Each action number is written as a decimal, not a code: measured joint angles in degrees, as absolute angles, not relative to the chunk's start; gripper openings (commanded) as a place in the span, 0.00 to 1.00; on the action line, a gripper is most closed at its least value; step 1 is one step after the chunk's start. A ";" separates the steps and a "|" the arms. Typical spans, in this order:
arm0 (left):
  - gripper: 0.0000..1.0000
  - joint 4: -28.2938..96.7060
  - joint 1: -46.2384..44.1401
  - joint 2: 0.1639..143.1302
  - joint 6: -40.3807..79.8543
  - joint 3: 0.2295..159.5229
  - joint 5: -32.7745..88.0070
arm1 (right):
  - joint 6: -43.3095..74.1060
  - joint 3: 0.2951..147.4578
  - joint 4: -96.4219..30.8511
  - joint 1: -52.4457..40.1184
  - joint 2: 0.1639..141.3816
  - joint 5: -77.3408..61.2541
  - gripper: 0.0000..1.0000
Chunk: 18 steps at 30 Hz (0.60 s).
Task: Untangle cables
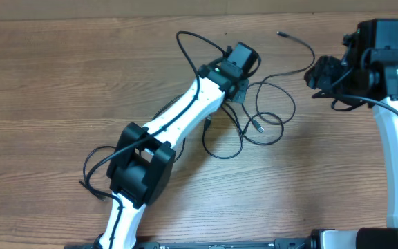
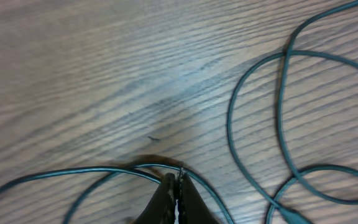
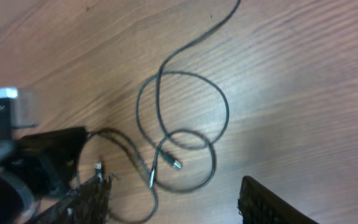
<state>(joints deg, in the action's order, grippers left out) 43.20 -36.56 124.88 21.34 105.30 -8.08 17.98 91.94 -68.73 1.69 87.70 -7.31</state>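
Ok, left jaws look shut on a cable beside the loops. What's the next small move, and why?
Probably ease the left gripper slightly up and back toward its own base. Its jaws look shut on one of the cables, while the overlapping loops lie flat beside it, so a short pull should show which loop it drags. The right gripper is open and holds nothing.

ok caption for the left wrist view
left tool pinching a thin black cable on the wooden table, loose loops lying beside it
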 measured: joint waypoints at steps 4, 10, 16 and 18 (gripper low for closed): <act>0.04 43.88 -32.97 124.88 23.40 105.27 -1.72 | 16.16 82.59 -56.88 0.23 88.07 -8.40 0.76; 0.06 47.44 -23.88 124.81 24.36 105.27 6.50 | 9.76 71.37 -37.93 -7.42 92.14 -10.24 0.78; 0.07 53.93 -17.63 124.73 24.97 105.27 11.00 | 7.07 70.28 -29.91 -12.80 100.57 -5.98 0.43; 0.08 55.24 -17.17 124.73 24.99 105.27 11.60 | 6.94 70.22 -29.58 -12.82 104.60 -4.51 0.43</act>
